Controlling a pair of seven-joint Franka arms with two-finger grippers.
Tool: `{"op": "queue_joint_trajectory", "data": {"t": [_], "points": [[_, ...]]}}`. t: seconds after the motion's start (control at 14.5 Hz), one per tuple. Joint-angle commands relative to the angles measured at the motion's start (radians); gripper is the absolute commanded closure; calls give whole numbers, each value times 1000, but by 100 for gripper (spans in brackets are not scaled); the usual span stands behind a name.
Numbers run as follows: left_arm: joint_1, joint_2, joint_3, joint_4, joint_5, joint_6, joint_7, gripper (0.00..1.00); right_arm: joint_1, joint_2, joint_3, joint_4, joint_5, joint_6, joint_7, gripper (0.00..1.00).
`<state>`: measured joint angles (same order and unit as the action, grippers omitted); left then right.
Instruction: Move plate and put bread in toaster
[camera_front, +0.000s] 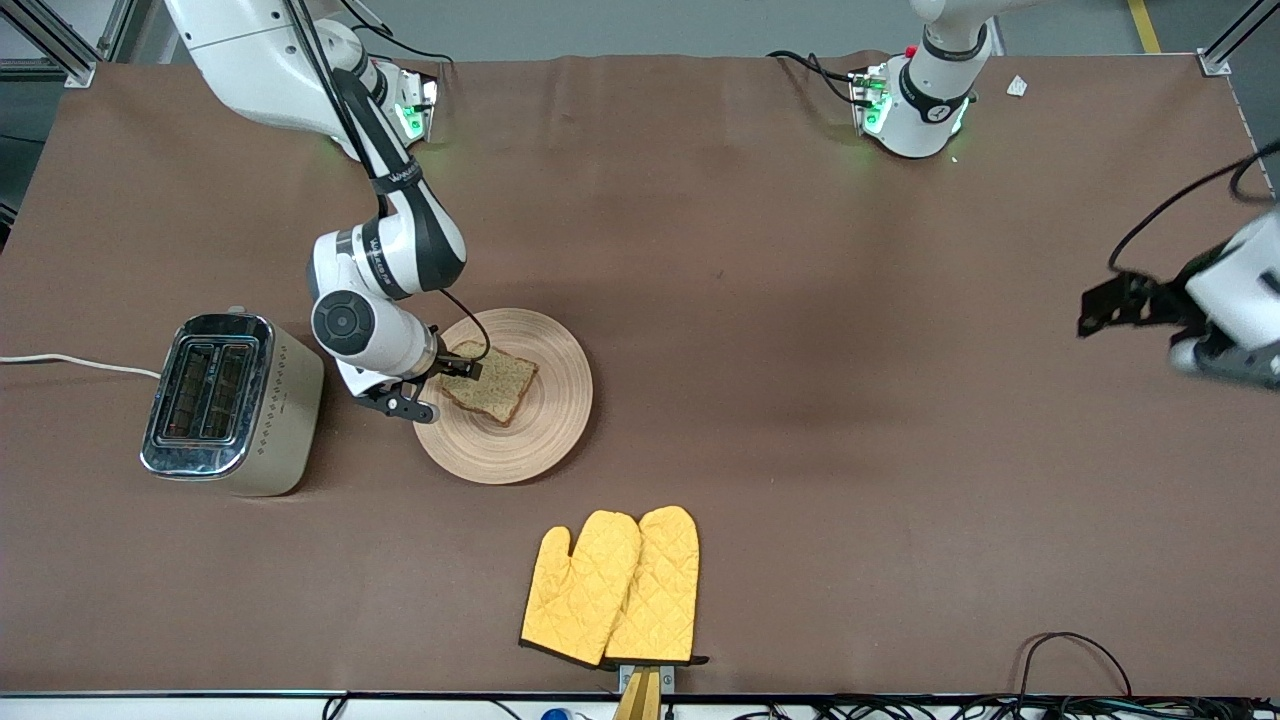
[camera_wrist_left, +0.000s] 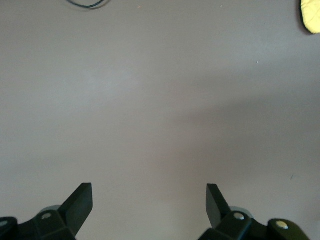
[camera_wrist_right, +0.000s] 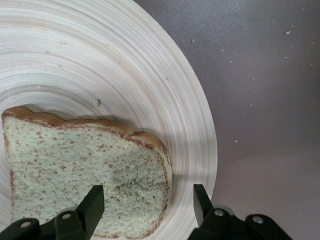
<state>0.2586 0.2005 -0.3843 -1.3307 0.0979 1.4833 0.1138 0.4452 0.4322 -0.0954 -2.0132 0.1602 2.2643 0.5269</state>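
Bread lies flat on the plate, toward the edge that faces the toaster, and my right gripper is down over that same edge with its fingers spread apart. In the right wrist view the slice sits between my two fingers, one of them over the crumb and the other out over the plate's grooved rim, and I cannot tell whether either one touches the bread; nothing is gripped. The plate rests on the brown table just beside the toaster, which stands toward my right arm's end of the table with its two slots facing up and its white cord trailing off the edge. A pair of yellow oven mitts lies nearer to the front camera than the plate. My left gripper moves through the air over the left arm's end of the table, its fingers wide apart and holding nothing, with only bare table under them.
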Motion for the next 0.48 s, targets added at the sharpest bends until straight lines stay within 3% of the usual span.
{"op": "queue_joint_trajectory", "data": {"t": [0.0,0.41], "points": [[5,-96,-1,-45,8,-54,-13,0,7,-4,-3,-21,18,23,7,24],[-1,-99,-1,-44,-7,-57,-20,0,13,-6,-3,-78,18,92,5,24]]}}
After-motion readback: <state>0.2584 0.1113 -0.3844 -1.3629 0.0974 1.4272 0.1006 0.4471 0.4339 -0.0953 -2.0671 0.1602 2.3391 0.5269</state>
